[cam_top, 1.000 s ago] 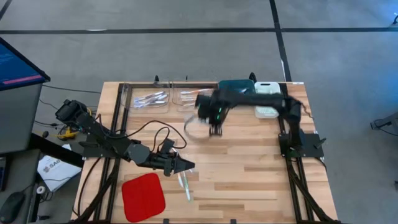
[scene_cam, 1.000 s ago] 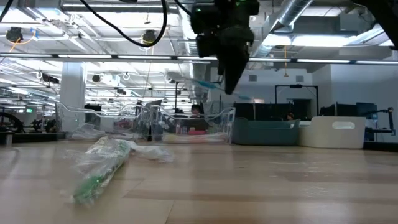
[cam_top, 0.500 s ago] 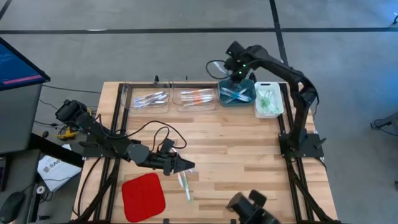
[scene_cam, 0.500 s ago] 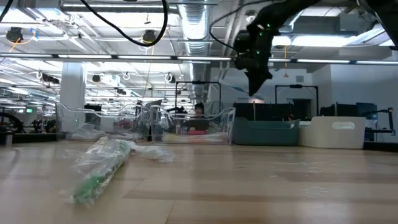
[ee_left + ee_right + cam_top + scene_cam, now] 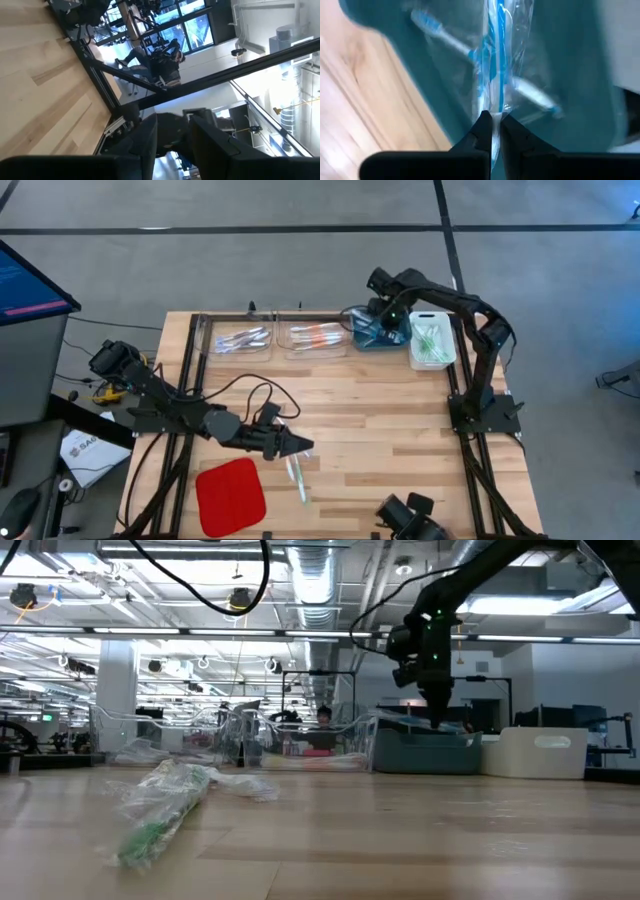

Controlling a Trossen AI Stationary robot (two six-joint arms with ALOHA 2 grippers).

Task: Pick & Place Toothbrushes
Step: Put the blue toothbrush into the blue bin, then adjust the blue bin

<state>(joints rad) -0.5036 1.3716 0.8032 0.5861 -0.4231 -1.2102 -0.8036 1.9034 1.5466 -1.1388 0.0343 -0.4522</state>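
My right gripper (image 5: pixel 379 314) hangs over the teal bin (image 5: pixel 395 338) at the far edge, pointing down, shut on a blue toothbrush (image 5: pixel 493 55) in a clear wrapper. More blue toothbrushes (image 5: pixel 434 30) lie in the bin below it. A green wrapped toothbrush (image 5: pixel 297 478) lies flat on the table near the front. My left gripper (image 5: pixel 304 448) stands level just beyond that toothbrush, fingers apart in the left wrist view (image 5: pixel 173 145), nothing between them. My right gripper pinches the end of the clear wrapper (image 5: pixel 493 111) between its two fingertips, coming from above and pointing down. The wrapped blue toothbrush sticks out sideways from the fingers, roughly level, over the inside of the teal bin. I cannot tell whether it touches the bin.
Along the far edge stand two clear bins, one with white toothbrushes (image 5: pixel 243 338), one with orange ones (image 5: pixel 313 336), then the teal bin and a white bin (image 5: pixel 431 340) with green ones. A red square pad (image 5: pixel 230 495) lies front left. Bare wood spans the middle.
My right gripper has swept from over the table's middle toward the far edge with the wrapped toothbrush, reached the teal bin, then sunk toward it. It stays shut. The green toothbrush on the table has not moved.
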